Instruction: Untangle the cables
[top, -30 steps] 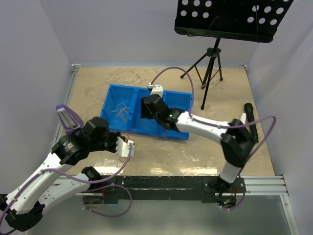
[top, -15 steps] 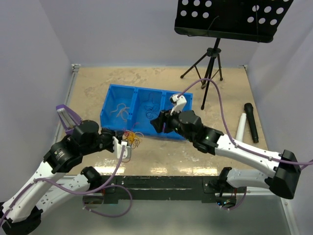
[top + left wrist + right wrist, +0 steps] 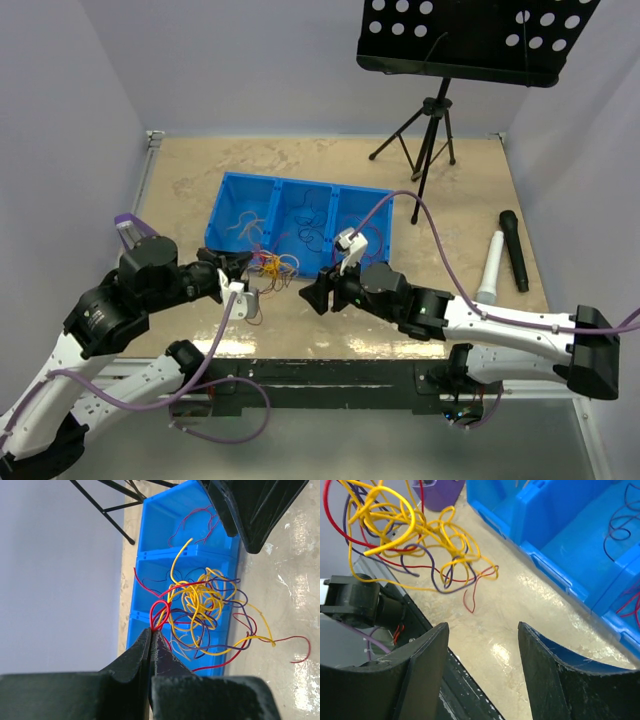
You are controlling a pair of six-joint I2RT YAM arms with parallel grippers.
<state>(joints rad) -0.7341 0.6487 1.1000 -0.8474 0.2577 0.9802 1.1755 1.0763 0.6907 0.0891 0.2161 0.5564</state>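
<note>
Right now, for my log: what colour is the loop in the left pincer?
The loop is red, clearest from the left wrist.

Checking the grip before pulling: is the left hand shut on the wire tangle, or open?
Shut. The left hand has its fingertips pressed together, pinching a red loop of the cables.

Cables (image 3: 200, 600) red, yellow, purple; bin (image 3: 330, 187) blue; tbl (image 3: 450, 300) mottled beige

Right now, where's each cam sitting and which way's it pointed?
Top external: above and behind the robot, looking down on the table; left arm and right arm show.
Left wrist: looks along the shut left gripper, pinching the cable tangle, toward the blue bin.
Right wrist: looks down past the open right gripper at the table.
Shared: both wrist views show tangle and bin.
</note>
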